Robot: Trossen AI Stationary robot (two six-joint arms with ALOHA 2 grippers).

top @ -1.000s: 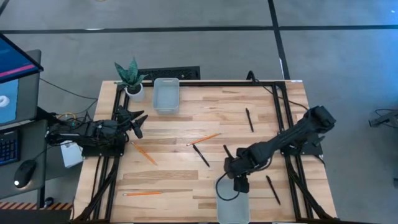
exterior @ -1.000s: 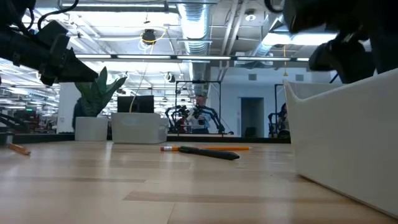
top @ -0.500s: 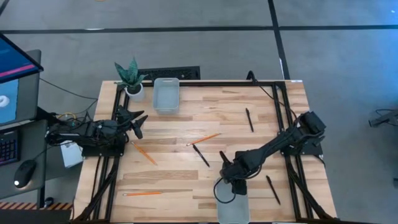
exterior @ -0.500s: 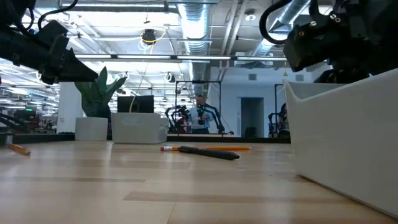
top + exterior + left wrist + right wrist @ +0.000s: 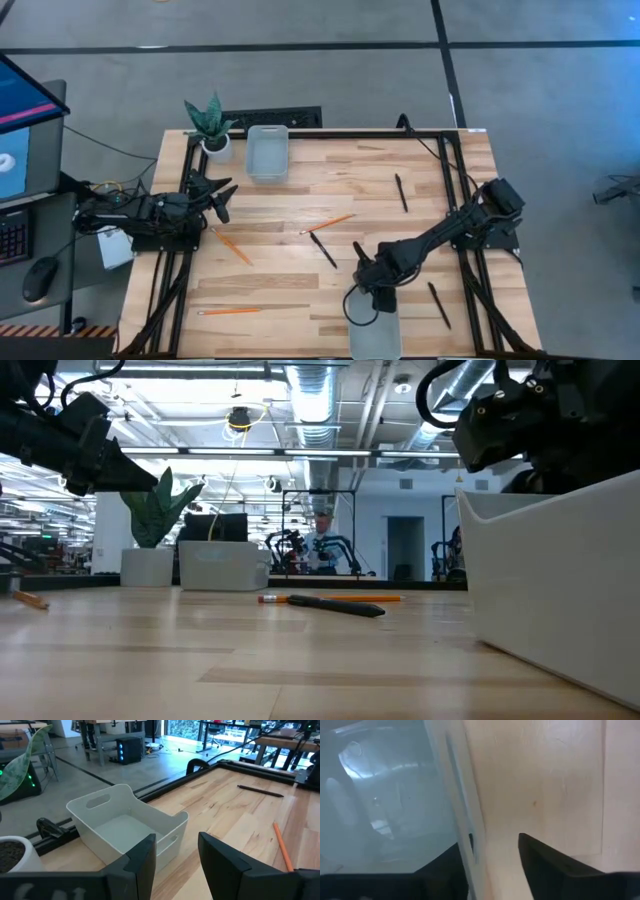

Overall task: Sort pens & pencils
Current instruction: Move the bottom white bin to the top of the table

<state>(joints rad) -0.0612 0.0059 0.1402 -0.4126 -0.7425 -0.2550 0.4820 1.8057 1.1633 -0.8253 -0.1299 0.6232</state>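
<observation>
bin cut off by frame edge

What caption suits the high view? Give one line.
Right gripper at the near bin's rim; left gripper waits while pens and pencils lie scattered.

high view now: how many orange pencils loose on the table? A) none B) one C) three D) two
C: three pencils lie on the wood, one near the centre, one toward the left arm's side, and one by the near left edge, none of them in either bin.
</observation>
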